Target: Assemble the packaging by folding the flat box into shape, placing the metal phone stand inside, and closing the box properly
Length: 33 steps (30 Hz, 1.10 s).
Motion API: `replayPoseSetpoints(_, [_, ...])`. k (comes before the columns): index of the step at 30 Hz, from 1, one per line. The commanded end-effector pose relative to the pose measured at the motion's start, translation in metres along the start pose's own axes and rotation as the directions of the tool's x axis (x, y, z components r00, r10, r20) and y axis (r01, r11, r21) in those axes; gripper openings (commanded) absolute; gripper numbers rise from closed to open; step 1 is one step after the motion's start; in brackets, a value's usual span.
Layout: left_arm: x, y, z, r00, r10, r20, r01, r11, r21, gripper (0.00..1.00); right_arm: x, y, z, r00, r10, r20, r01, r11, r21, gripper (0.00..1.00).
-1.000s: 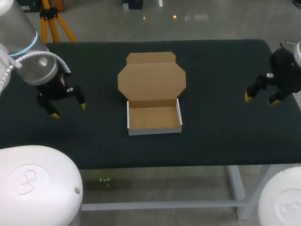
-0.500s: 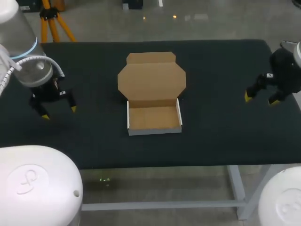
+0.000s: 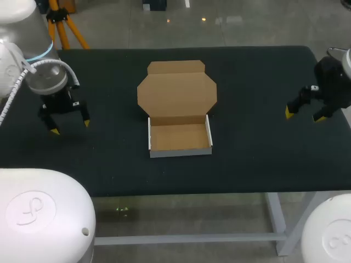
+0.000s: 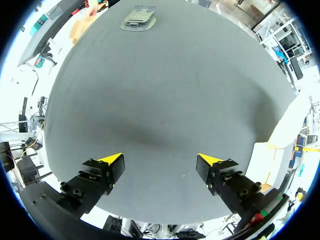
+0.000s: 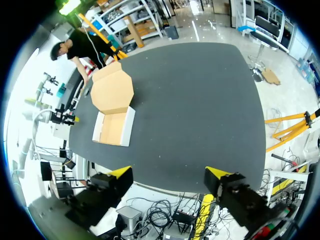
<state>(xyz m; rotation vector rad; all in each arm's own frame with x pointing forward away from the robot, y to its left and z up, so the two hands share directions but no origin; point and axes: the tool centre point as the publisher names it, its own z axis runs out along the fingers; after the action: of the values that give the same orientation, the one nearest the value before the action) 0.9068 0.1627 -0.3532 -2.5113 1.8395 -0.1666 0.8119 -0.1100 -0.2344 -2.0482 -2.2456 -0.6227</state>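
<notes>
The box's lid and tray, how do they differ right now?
The lid is wider with clipped corners; the tray is a smaller rectangle. The lid lies folded back, open; the tray has raised walls. The lid shows only brown; the tray's outer walls are white. Both are brown cardboard inside, joined along one edge.

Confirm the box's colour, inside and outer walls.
The box is brown cardboard inside, with white outer walls. The head view shows it best.
</notes>
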Motion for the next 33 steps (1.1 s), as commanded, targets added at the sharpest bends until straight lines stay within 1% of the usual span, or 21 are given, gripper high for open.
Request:
replayPoseSetpoints(1, [0.001, -0.002, -0.001, 1.000, -0.001, 0.008, 0.001, 1.000, -0.005, 1.00, 0.000, 0.000, -0.002, 1.000, 0.000, 0.001, 0.000, 1.000, 0.005, 1.00])
replayPoseSetpoints(18, [0.001, -0.002, -0.001, 1.000, -0.001, 0.008, 0.001, 1.000, -0.005, 1.00, 0.000, 0.000, -0.002, 1.000, 0.000, 0.001, 0.000, 1.000, 0.005, 1.00])
replayPoseSetpoints(20, [0.005, -0.009, 0.002, 1.000, -0.024, 0.016, 0.024, 1.000, 0.004, 1.00, 0.000, 0.000, -0.002, 1.000, 0.000, 0.001, 0.000, 1.000, 0.005, 1.00])
replayPoseSetpoints(22, [0.006, -0.015, 0.002, 0.999, -0.040, 0.004, 0.040, 0.999, 0.006, 1.00, 0.000, 0.000, -0.002, 1.000, 0.000, 0.001, 0.000, 1.000, 0.005, 1.00])
replayPoseSetpoints(23, [0.007, -0.018, 0.002, 0.999, -0.052, 0.011, 0.052, 0.998, 0.020, 1.00, 0.000, 0.000, -0.002, 1.000, 0.000, 0.001, 0.000, 1.000, 0.005, 1.00])
replayPoseSetpoints(24, [0.008, -0.021, 0.002, 0.999, -0.046, -0.007, 0.046, 0.999, 0.012, 1.00, 0.000, 0.000, -0.002, 1.000, 0.000, 0.001, 0.000, 1.000, 0.005, 1.00])
replayPoseSetpoints(26, [0.011, -0.026, 0.003, 0.999, -0.040, 0.019, 0.039, 0.999, 0.033, 1.00, 0.000, 0.000, -0.002, 1.000, 0.000, 0.001, 0.000, 1.000, 0.005, 1.00])
replayPoseSetpoints(27, [0.013, -0.028, 0.004, 0.999, -0.039, 0.015, 0.039, 0.999, 0.026, 1.00, 0.000, 0.000, -0.002, 1.000, 0.000, 0.001, 0.000, 1.000, 0.005, 1.00])
replayPoseSetpoints(29, [0.014, -0.032, 0.007, 0.999, -0.035, 0.040, 0.033, 0.999, 0.036, 1.00, 0.000, 0.000, -0.002, 1.000, 0.000, 0.001, 0.000, 1.000, 0.005, 1.00])
replayPoseSetpoints(31, [0.012, -0.038, 0.008, 0.999, -0.033, 0.027, 0.033, 0.999, 0.028, 1.00, 0.000, 0.000, -0.002, 1.000, 0.000, 0.001, 0.000, 1.000, 0.005, 1.00])
replayPoseSetpoints(33, [0.010, -0.043, 0.009, 0.999, -0.033, 0.032, 0.031, 0.999, 0.039, 1.00, 0.000, 0.000, -0.002, 1.000, 0.000, 0.001, 0.000, 1.000, 0.005, 1.00])
